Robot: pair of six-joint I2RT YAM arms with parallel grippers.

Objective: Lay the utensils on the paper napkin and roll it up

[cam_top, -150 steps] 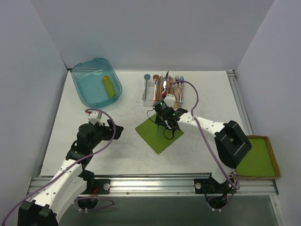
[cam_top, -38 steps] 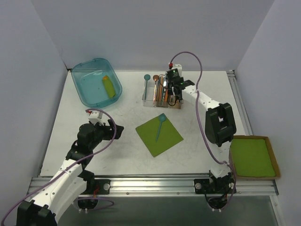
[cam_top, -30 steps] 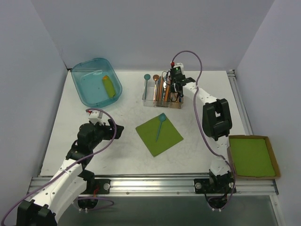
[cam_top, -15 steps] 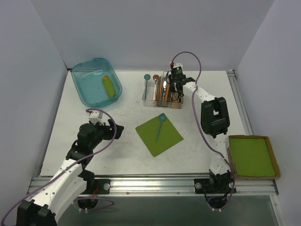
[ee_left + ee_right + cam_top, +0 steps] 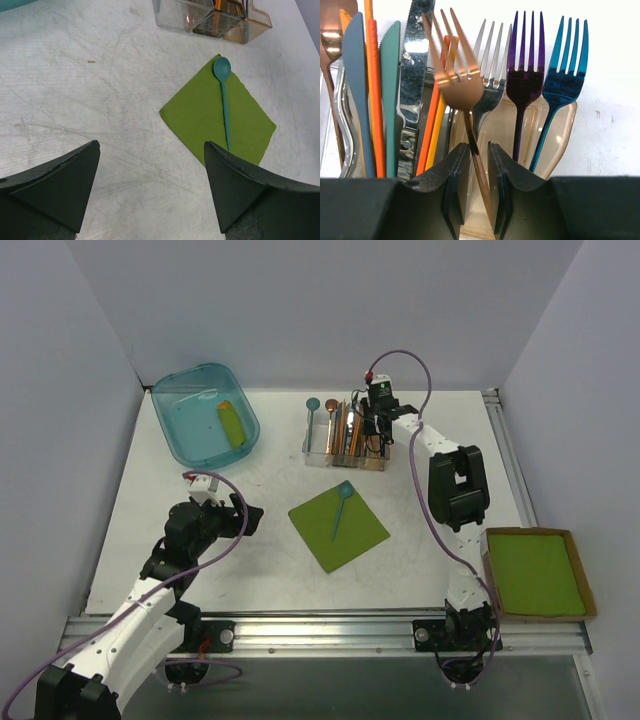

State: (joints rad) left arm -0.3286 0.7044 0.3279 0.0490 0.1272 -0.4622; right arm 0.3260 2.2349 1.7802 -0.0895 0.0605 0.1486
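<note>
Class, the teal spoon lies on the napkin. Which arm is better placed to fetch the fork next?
Right: the right gripper straddles the copper fork; the left gripper hangs open, far off.

Seen from overhead, the napkin (image 5: 338, 526) lies mid-frame on the table (image 5: 280, 580). The spoon (image 5: 340, 506) rests on it, bowl toward the top. Behind the napkin, at upper centre, stands the caddy (image 5: 345, 440), with the right gripper (image 5: 368, 432) at its right end. There the fork (image 5: 462, 82) has its handle between the fingers. A tub (image 5: 190, 430) sits upper left. A stack of sheets (image 5: 540, 572) sits lower right, partly over the table's edge. The left gripper (image 5: 245, 518) sits left of the napkin, apart from it.
</note>
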